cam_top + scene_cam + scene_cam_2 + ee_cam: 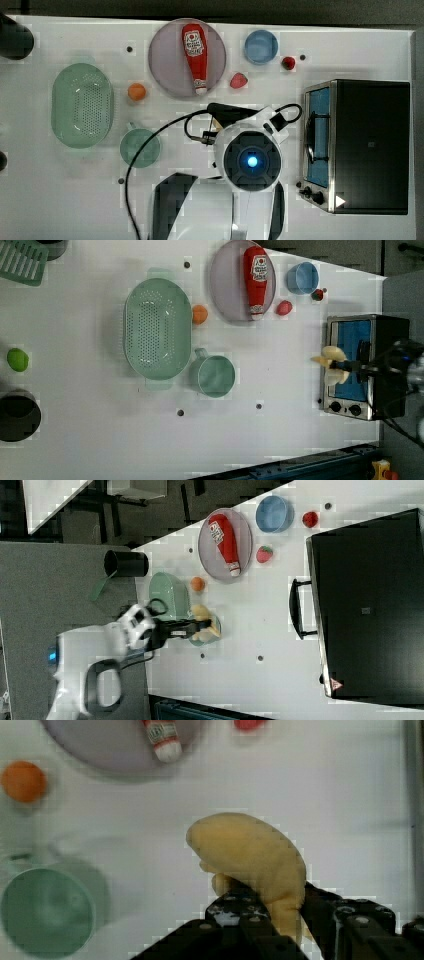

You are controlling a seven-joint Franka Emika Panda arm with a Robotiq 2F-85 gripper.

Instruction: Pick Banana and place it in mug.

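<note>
A pale yellow banana point(250, 855) sits between the black fingers of my gripper point(272, 902), which is shut on it and holds it clear of the white table. In the left view the banana point(332, 362) hangs in front of the toaster oven, at the gripper point(345, 366). The right view shows the banana point(202, 614) and gripper point(200, 626) in front of the mug. The small teal-green mug point(140, 148) stands upright to the top view's left of my arm, beside the colander. It also appears in the left view, mug point(216, 376), and in the wrist view, mug point(45, 912).
A green colander point(82, 105) lies at the top view's left. A grey plate point(162, 75) carries a ketchup bottle point(195, 52). An orange ball point(136, 91), a strawberry point(238, 80), a blue bowl point(260, 46) and a toaster oven point(370, 145) stand around.
</note>
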